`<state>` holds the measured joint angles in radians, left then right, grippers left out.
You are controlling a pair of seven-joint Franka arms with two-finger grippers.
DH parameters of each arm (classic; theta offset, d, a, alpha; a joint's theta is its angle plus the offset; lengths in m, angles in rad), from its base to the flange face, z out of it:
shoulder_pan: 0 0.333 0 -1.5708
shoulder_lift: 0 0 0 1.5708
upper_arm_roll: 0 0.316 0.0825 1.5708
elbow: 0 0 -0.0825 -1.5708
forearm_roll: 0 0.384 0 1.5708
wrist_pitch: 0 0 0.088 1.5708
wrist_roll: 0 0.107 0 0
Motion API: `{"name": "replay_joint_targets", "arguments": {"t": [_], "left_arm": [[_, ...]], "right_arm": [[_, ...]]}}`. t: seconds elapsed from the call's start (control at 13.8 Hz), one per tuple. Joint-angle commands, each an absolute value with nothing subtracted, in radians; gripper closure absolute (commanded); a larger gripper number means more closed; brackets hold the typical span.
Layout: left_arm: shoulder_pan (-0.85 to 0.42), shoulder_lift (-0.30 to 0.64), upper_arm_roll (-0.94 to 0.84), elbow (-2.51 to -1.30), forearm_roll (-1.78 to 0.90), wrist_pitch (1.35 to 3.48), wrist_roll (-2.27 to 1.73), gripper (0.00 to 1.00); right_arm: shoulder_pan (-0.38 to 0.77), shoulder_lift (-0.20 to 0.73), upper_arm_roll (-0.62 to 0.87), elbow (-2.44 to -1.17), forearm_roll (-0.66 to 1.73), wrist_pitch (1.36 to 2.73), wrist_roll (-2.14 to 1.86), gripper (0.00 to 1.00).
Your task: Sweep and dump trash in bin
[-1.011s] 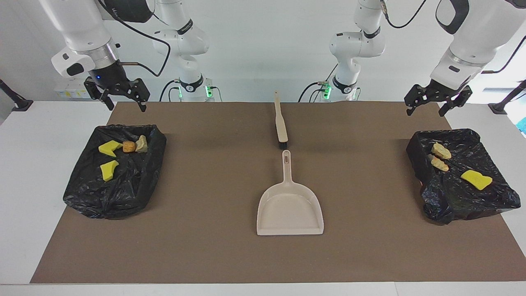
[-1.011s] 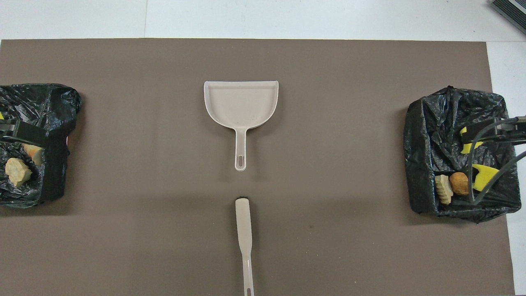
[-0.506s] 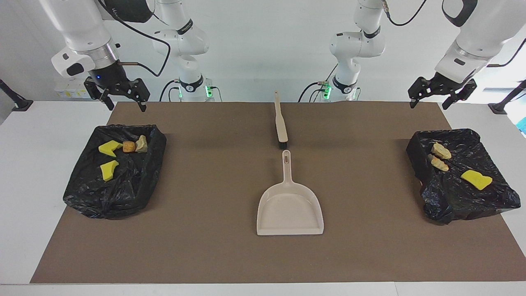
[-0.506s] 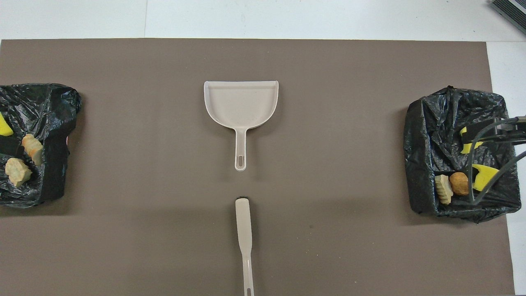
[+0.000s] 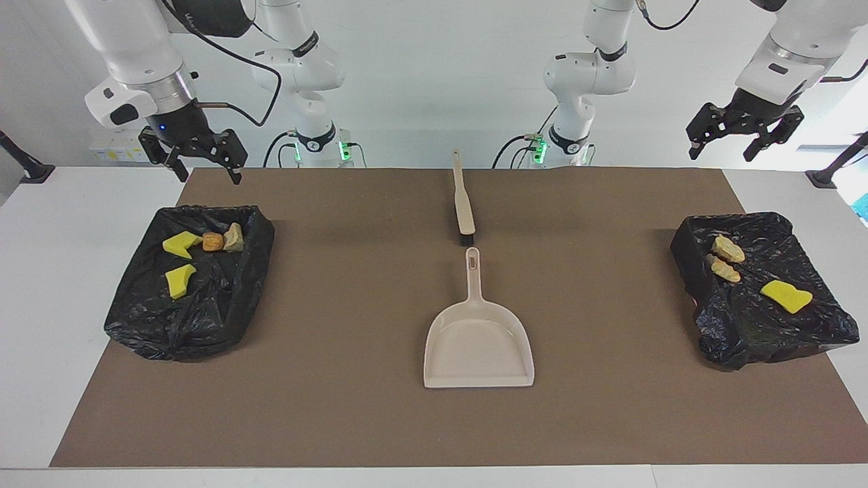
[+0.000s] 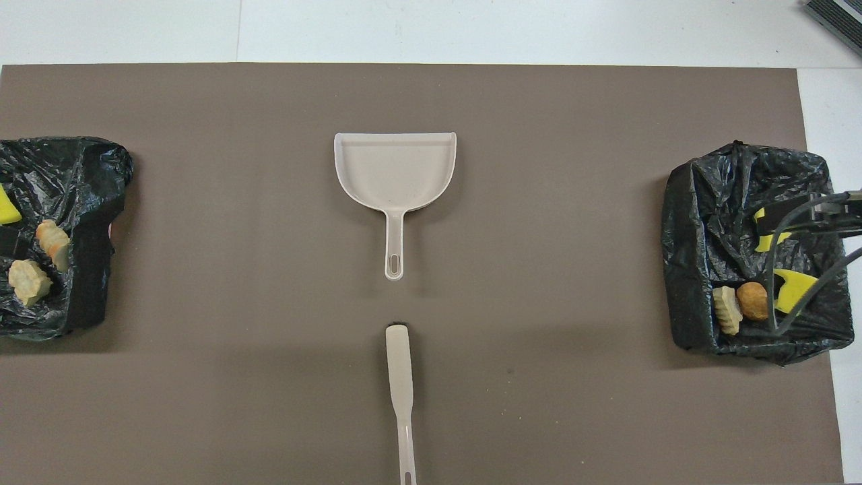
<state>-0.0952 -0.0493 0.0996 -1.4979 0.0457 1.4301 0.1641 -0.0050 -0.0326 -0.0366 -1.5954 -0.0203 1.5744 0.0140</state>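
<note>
R gripper [image 5: 199, 160], jaws spread, empty, hangs over table edge by black-bag-lined bin [image 5: 234, 305] at R arm's end; no change. In it: 2 yellow spongy chunks [image 5: 180, 262], 2 tan-orange lumps [image 5: 223, 239]. Beige plastic dustpan [image 5: 479, 342] and beige brush [image 5: 464, 203] lie mid-mat, untouched. Second bag-lined bin [image 5: 746, 332] holds 3 scraps [image 5: 785, 295]. L gripper [image 5: 744, 132], jaws released, has risen clear. Mat bare of trash; task looks done.

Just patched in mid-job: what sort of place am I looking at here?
Most likely a robotics lab bench staged as a cleaning workspace: a brown mat carrying a dustpan and brush, with black-lined bins at both ends holding the scraps.
</note>
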Motion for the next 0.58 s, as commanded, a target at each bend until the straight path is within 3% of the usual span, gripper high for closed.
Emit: {"name": "replay_joint_targets", "arguments": {"t": [0.0, 0.51], "left_arm": [[-0.083, -0.077, 0.095, -1.529, 0.028, 1.437, 0.163, 0.00], [-0.083, -0.087, 0.095, -1.546, 0.026, 1.447, 0.114, 0.00]], "right_arm": [[-0.012, -0.049, -0.031, -1.614, -0.002, 1.583, 0.028, 0.00], [-0.012, -0.049, -0.031, -1.614, -0.002, 1.585, 0.028, 0.00]]}}
